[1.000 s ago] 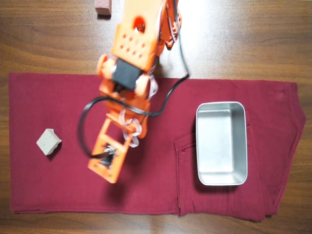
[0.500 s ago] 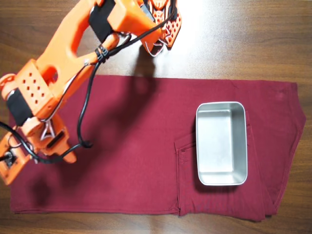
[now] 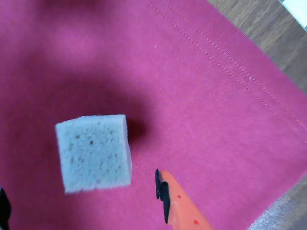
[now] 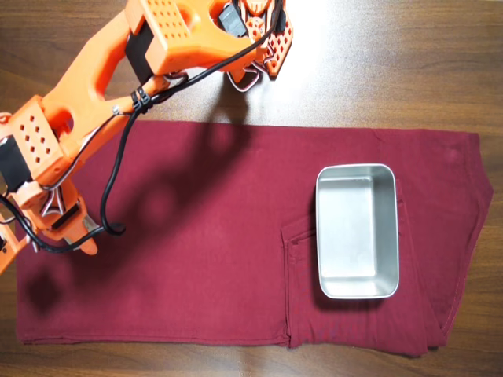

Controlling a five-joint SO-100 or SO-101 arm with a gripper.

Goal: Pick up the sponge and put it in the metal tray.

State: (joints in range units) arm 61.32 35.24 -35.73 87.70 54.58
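In the wrist view the sponge (image 3: 93, 152), a pale grey speckled block, lies on the magenta cloth (image 3: 206, 105). My gripper (image 3: 84, 206) is open above it. The orange finger (image 3: 180, 206) is right of the sponge and a black finger tip shows at the lower left edge. Neither touches the sponge. In the overhead view my gripper (image 4: 67, 236) hangs over the cloth's left end and the arm hides the sponge. The shiny metal tray (image 4: 356, 232) sits empty on the cloth's right part, far from the gripper.
A dark red cloth (image 4: 220, 259) covers most of the wooden table (image 4: 393, 63). The arm's base (image 4: 259, 31) stands at the top centre beyond the cloth. A fold in the cloth (image 4: 287, 275) runs beside the tray's left side.
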